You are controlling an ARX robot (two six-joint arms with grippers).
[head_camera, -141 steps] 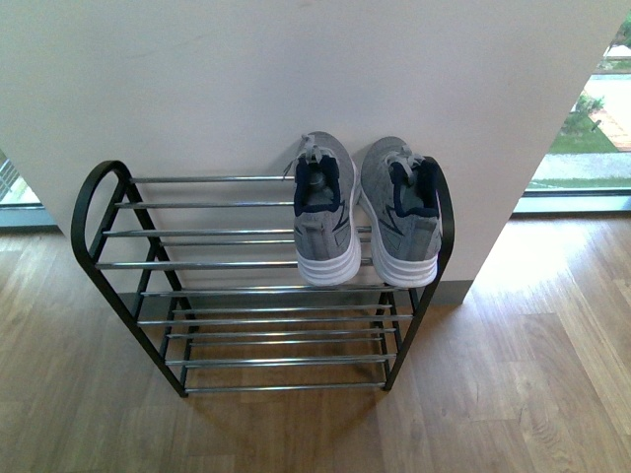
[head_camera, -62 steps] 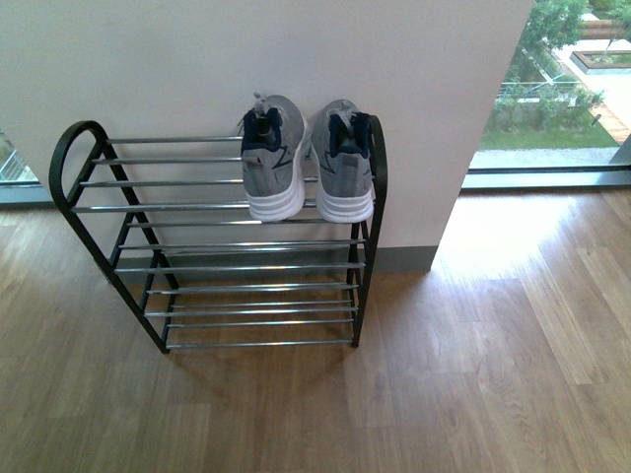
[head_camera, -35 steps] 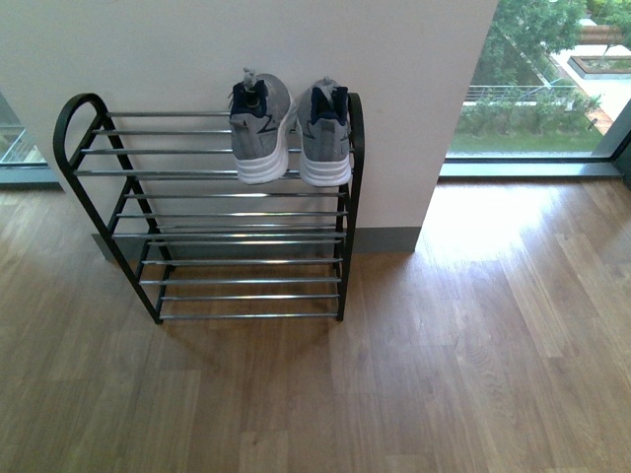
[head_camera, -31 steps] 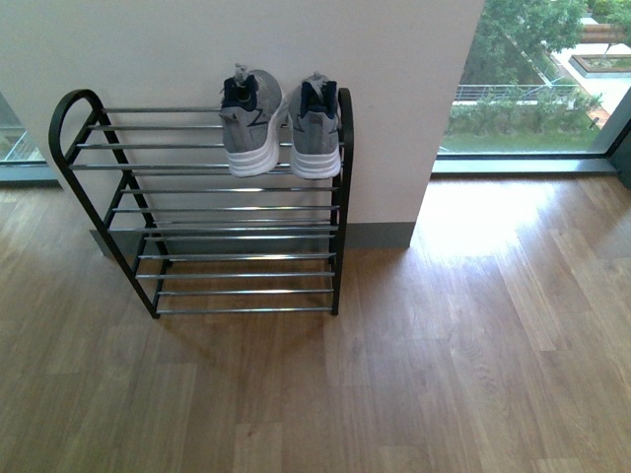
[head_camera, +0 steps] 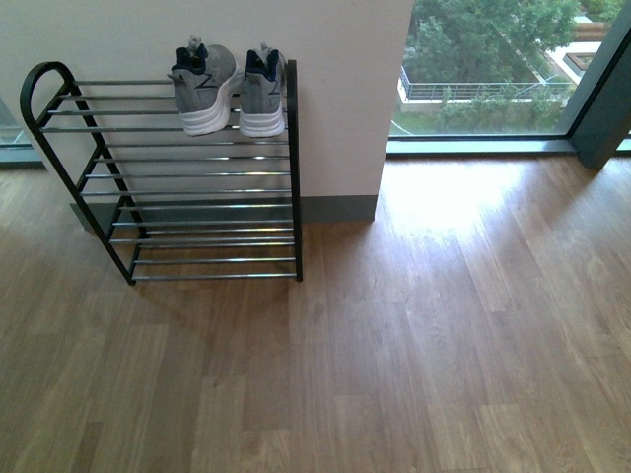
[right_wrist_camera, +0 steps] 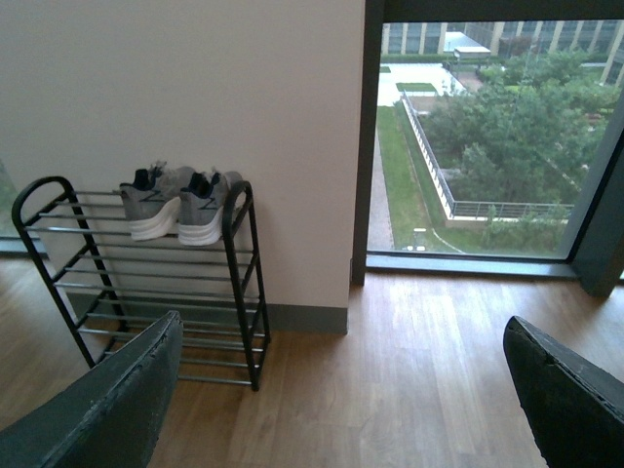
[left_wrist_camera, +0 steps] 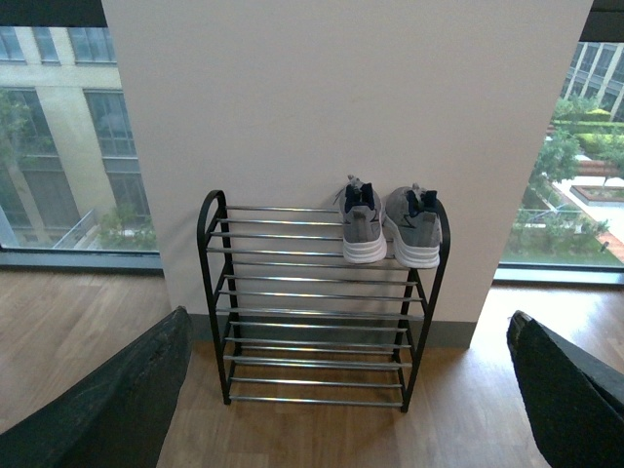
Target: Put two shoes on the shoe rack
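Note:
Two grey shoes with white soles, one (head_camera: 202,87) beside the other (head_camera: 262,91), rest side by side on the top tier of the black shoe rack (head_camera: 158,168), at its right end, heels toward me. They show too in the left wrist view, shoes (left_wrist_camera: 390,224) on the rack (left_wrist_camera: 322,302), and in the right wrist view, shoes (right_wrist_camera: 180,202) on the rack (right_wrist_camera: 146,283). My left gripper (left_wrist_camera: 346,400) is open and empty, well back from the rack. My right gripper (right_wrist_camera: 341,400) is open and empty over bare floor. Neither arm appears in the front view.
The rack stands against a white wall (head_camera: 325,89) with a grey skirting. Wooden floor (head_camera: 414,325) stretches in front and to the right. A floor-to-ceiling window (head_camera: 493,69) with a dark frame post (head_camera: 606,89) lies to the right.
The rack with the shoes has shrunk and slid toward the upper left of the front view; more floor and window show on the right. The shoes have not moved on the rack.

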